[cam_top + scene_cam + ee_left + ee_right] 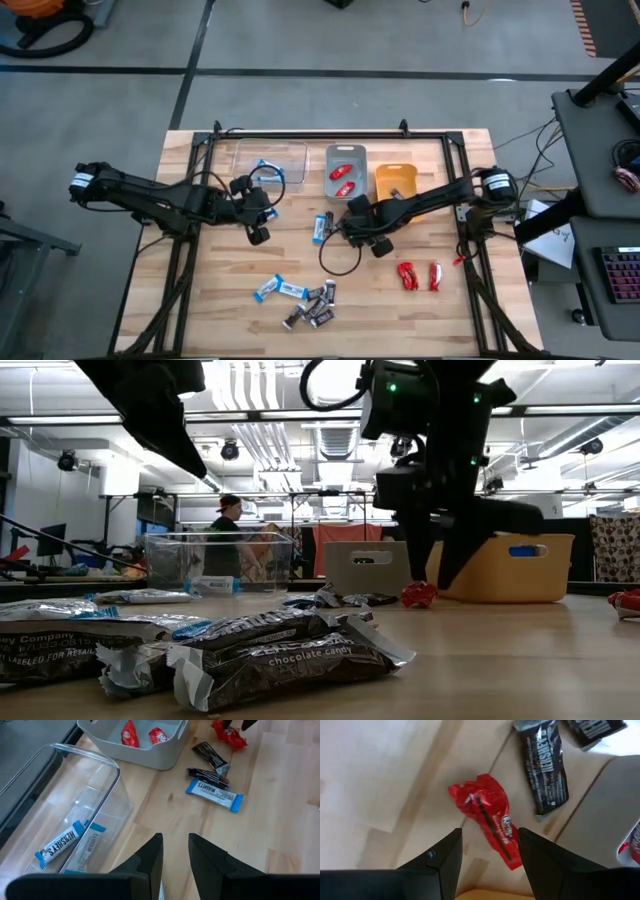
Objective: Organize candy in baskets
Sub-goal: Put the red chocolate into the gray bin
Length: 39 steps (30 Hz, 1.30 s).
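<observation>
A red-wrapped candy (pixel 487 817) lies on the table between the fingers of my open right gripper (pixel 490 852), which points steeply down over it near the table's middle (pixel 349 229). In the low view the fingertips (pixel 415 565) stand just above that candy (pixel 419 595). Dark bars (pixel 545 765) and a blue-and-white bar (pixel 215 795) lie beside it. My left gripper (pixel 175 855) hangs by the clear basket (pixel 270 165), narrowly open with nothing between its fingers. That basket holds blue-and-white bars (pixel 60 842); the grey basket (pixel 346 170) holds red candies (pixel 131 734).
The orange basket (pixel 395 180) stands right of the grey one at the back. Three red candies (pixel 420 275) lie at the near right. A pile of blue-and-white and dark bars (pixel 300 300) lies near the front edge. A person (pixel 228 525) stands in the room beyond.
</observation>
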Tool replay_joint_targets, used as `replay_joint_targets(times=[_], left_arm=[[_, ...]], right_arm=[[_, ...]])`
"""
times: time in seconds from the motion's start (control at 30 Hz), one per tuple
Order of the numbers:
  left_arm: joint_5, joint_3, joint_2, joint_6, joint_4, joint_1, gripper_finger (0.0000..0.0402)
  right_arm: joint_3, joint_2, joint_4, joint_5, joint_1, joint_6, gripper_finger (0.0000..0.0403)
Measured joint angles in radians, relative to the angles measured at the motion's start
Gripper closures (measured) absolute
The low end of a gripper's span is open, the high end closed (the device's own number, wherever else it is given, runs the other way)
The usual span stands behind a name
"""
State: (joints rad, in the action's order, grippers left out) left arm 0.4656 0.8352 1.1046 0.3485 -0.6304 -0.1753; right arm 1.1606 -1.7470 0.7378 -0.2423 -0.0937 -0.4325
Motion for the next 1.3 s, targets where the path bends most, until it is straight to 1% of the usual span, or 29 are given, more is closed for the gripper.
replay_joint_targets(times=[0.13, 0.27, 0.5, 0.7, 0.8, 0.93, 1.1, 1.3], left_arm=[[0.002, 0.0, 0.0, 0.0, 0.0, 0.0, 0.0325], [0.032, 0.0, 0.0, 0.0, 0.0, 0.0, 0.0325], [0.034, 0.0, 0.0, -0.005, 0.0, 0.0, 0.0325], [0.034, 0.0, 0.001, -0.005, 0.0, 0.0, 0.0325], [0.034, 0.0, 0.001, -0.005, 0.001, 0.0, 0.0325], [0.034, -0.003, 0.001, 0.0, 0.001, 0.0, 0.0325], [0.034, -0.013, 0.001, 0.011, 0.001, 0.0, 0.0325], [0.032, -0.015, 0.001, 0.019, 0.0, 0.0, 0.0325]], right_arm=[[0.0, -0.006, -0.029, -0.02, 0.002, -0.002, 0.0222], [0.0, -0.007, -0.043, -0.02, 0.003, -0.022, 0.0239], [0.0, -0.051, -0.046, -0.013, 0.004, -0.038, 0.0287], [0.0, -0.063, -0.047, -0.014, 0.005, -0.039, 0.0354], [0.017, -0.06, -0.028, -0.011, 0.005, -0.034, 0.0374], [0.069, -0.05, 0.0, 0.009, 0.006, -0.031, 0.0375], [0.169, -0.028, 0.058, 0.015, 0.007, -0.02, 0.0371], [0.28, 0.017, 0.064, 0.015, 0.037, 0.015, 0.037]])
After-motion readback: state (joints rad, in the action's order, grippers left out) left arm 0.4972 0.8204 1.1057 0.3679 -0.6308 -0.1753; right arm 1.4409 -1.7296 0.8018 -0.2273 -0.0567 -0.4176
